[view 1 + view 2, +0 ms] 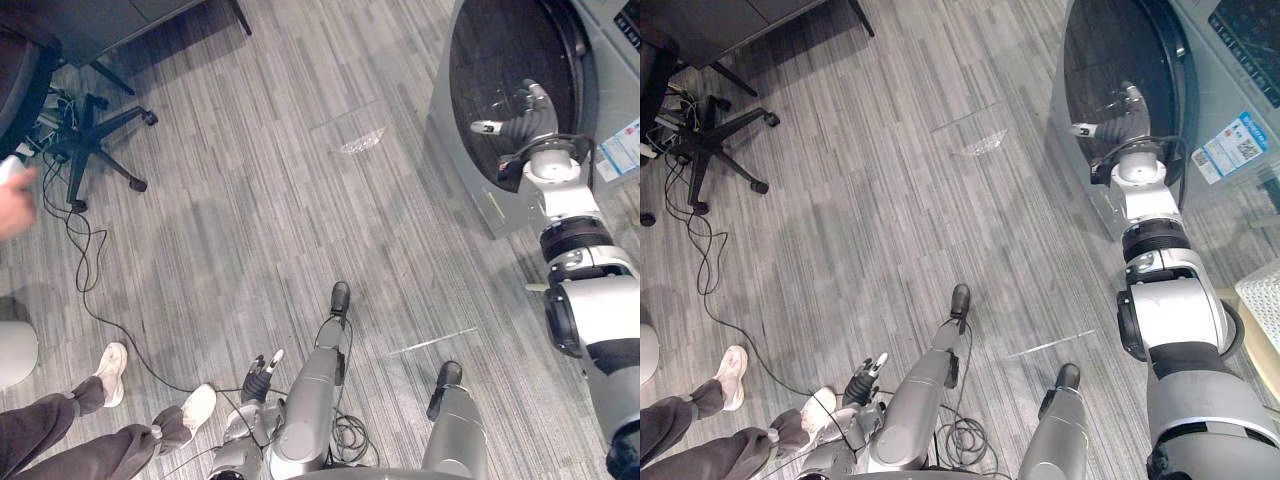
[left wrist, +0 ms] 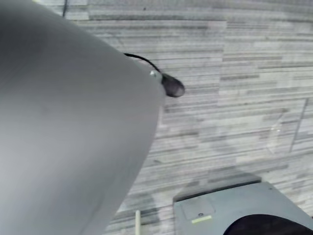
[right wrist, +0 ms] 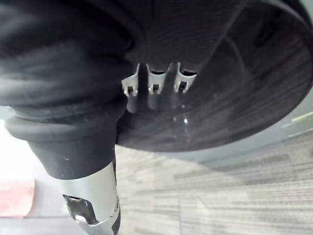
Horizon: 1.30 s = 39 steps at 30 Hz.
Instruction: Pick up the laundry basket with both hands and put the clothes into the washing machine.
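Black office chair on striped floor; person's white shoes

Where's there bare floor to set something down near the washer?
The widest bare patch is the floor between the washer and the chair. It is crowded at the person's shoes and at the washer's door, where the right hand is.

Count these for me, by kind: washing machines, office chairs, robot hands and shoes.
washing machine: 1
office chair: 1
robot hands: 2, the right hand and the left hand
shoes, on a person: 2
Total: 6
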Tool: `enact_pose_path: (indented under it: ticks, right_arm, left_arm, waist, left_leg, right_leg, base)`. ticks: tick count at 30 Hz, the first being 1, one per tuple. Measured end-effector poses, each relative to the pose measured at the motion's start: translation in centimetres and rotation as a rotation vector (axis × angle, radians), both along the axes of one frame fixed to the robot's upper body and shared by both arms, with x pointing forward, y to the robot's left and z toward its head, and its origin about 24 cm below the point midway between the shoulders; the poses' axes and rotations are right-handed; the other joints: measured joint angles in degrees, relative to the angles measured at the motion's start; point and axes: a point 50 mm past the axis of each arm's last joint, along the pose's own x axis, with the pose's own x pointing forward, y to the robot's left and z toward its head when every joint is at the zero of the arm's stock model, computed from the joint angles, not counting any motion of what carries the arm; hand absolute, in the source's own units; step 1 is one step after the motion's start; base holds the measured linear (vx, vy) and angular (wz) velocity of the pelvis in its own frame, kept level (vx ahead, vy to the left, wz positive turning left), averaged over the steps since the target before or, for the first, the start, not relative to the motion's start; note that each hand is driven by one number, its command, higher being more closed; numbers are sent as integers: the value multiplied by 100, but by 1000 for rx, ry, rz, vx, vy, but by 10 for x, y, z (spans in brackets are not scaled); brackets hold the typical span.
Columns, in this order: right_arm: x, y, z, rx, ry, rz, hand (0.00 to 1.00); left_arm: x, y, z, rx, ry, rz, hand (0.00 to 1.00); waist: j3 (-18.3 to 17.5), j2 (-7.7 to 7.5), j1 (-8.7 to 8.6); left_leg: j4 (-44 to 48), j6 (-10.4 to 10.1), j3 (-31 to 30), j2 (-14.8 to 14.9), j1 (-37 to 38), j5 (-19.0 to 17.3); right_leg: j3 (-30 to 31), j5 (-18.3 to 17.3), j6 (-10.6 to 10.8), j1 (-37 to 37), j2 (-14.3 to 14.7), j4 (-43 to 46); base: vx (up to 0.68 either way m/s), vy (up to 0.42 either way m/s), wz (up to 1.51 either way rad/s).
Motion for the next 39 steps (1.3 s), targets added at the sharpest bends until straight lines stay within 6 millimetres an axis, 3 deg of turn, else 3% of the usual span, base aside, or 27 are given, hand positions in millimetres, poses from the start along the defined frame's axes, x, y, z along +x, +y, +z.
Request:
enact_pose_path:
  ticks: [5,9,14,18,23,26,30,39]
  right_arm:
    - [1,11,35,-11,-87,27,0]
    - [-1,13,48,4,-144,29,0]
    - [-9,22,73,37,-278,63,0]
    - [-28,25,87,77,-450,84,0]
    - [-56,22,83,139,-618,84,0]
    - [-58,12,74,190,-628,21,0]
    - [-61,1,77,218,-655,-38,0]
    - [-30,-13,76,274,-471,-57,0]
  left_arm:
    - [11,-7,5,3,-30,-33,0]
    - [10,-6,5,12,-22,-19,0]
    - [17,-5,5,26,-15,-5,0]
    - [19,-2,4,18,-6,38,0]
    - [17,5,3,34,4,66,0]
    - [17,10,2,34,6,96,0]
    - [16,12,2,37,8,106,0]
    - [17,13,3,42,2,120,0]
  waist:
    - [88,46,99]
    - [103,42,89]
    - [271,37,-56]
    - [325,-4,-113]
    - [406,-159,-318]
    - [411,-218,-371]
    - [424,-248,-399]
    - [413,-268,-384]
  left_leg:
    - [-24,174,-139,-170,-58,264]
    - [-24,174,-160,-180,-51,263]
    - [-121,144,-35,-118,31,240]
    - [-206,143,110,-29,121,240]
    - [-268,117,156,31,165,259]
    - [-269,142,257,54,168,280]
    - [-267,140,294,89,190,279]
    - [-385,67,394,109,-3,303]
  right_leg:
    - [-81,-162,13,-69,-159,273]
    - [-69,-162,13,-66,-161,319]
    - [-37,-229,-17,-83,-138,295]
    - [108,-214,-31,-105,-50,218]
    - [163,-208,-36,-133,2,204]
    - [250,-206,-38,-195,16,221]
    - [273,-206,-38,-199,39,233]
    - [386,-206,-39,-572,56,379]
  base:
    - [94,-74,19]
    - [63,-83,6]
    - [-32,-81,-12]
    - [-45,-62,-17]
    - [20,-85,-9]
    - [45,-95,-14]
    - [42,-97,-5]
    - [-12,-61,-5]
